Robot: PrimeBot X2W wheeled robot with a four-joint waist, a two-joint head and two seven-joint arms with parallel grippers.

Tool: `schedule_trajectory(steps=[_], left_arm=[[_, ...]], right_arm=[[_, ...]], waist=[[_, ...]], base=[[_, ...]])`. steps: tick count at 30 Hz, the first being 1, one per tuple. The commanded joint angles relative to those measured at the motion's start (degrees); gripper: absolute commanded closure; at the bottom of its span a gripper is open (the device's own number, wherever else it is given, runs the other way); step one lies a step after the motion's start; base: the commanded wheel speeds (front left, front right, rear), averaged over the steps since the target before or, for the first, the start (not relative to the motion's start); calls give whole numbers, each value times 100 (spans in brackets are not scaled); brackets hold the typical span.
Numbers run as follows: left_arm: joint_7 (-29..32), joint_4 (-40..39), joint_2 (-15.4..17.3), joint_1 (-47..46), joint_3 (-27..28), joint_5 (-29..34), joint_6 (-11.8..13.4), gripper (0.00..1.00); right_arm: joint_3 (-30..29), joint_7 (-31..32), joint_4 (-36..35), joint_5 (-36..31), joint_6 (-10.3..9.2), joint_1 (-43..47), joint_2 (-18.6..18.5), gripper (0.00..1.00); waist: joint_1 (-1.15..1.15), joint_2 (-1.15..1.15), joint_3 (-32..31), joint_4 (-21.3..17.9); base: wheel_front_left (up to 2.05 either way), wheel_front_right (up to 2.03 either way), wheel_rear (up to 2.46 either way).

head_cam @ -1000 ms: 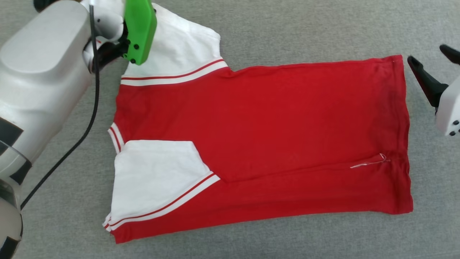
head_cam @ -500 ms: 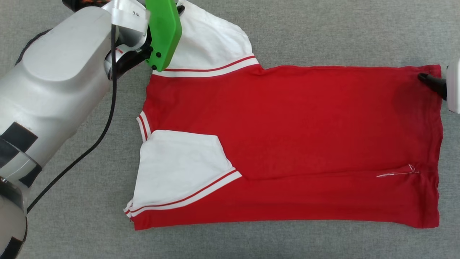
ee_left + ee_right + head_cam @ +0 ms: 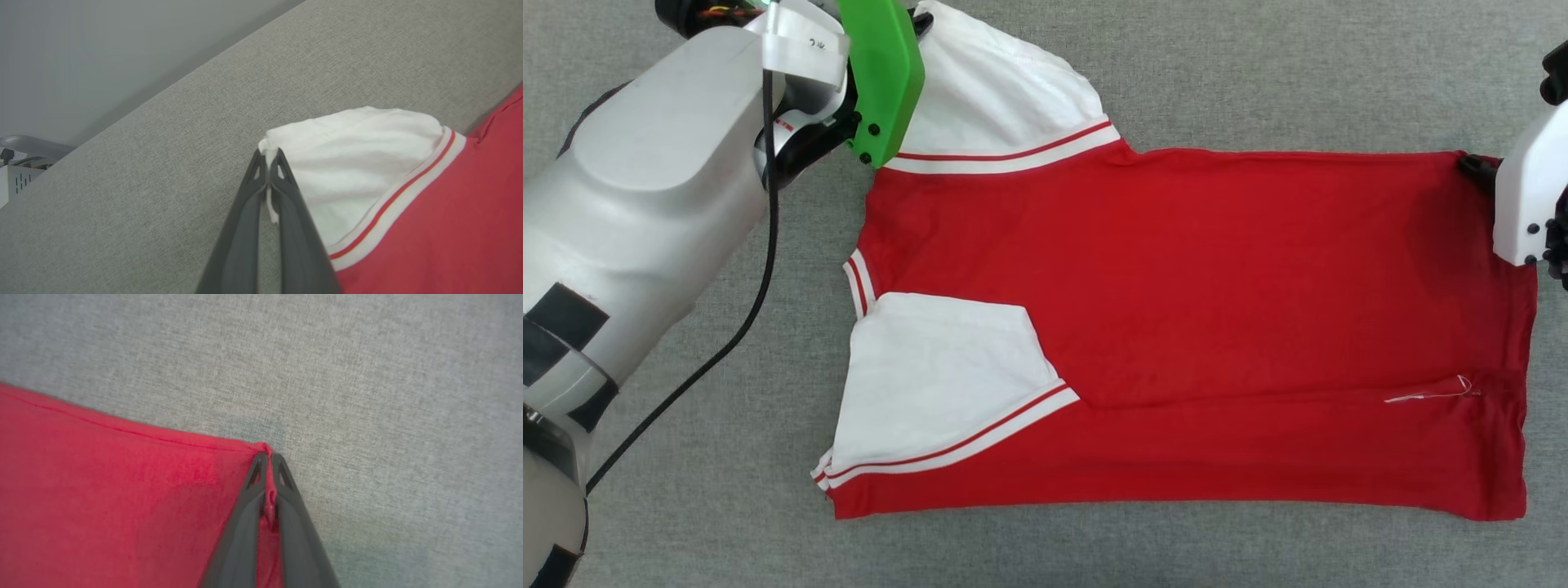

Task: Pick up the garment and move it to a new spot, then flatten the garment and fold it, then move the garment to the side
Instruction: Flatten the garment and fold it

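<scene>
Red jersey cloth, the garment [image 3: 1217, 310], lies spread flat on the grey bench [image 3: 1258, 73] between the two end effectors. The left end effector [image 3: 269, 157] is clamped on the edge of a white sleeve [image 3: 347, 163], a sliver of white cloth caught between its fingers, with the red body running off to its right. The right end effector [image 3: 269, 457] is pinched on a hem corner, and the rest of the garment spreads to its left. A second white sleeve [image 3: 931, 376] lies folded onto the red body, on the side away from both end effectors
</scene>
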Motion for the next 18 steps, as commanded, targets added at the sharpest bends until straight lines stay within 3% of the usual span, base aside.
schedule_trajectory(steps=[1, 11, 18], left_arm=[[-95, 43, 18, 129, 12, -105, -16, 100], [-758, 145, 149, 920, 112, -434, -10, 100], [-1169, -191, 338, 1724, 116, -533, 170, 100]], right_arm=[[114, -212, 108, 22, -4, 63, 25, 100], [477, -1764, -7, 120, -4, 582, -115, 100], [416, -2471, -132, 218, -4, 1298, -265, 100]], waist=[[0, 0, -124, -28], [0, 0, -963, -31], [0, 0, -1459, 88]], base=[[0, 0, 0], [0, 0, 0], [0, 0, 0]])
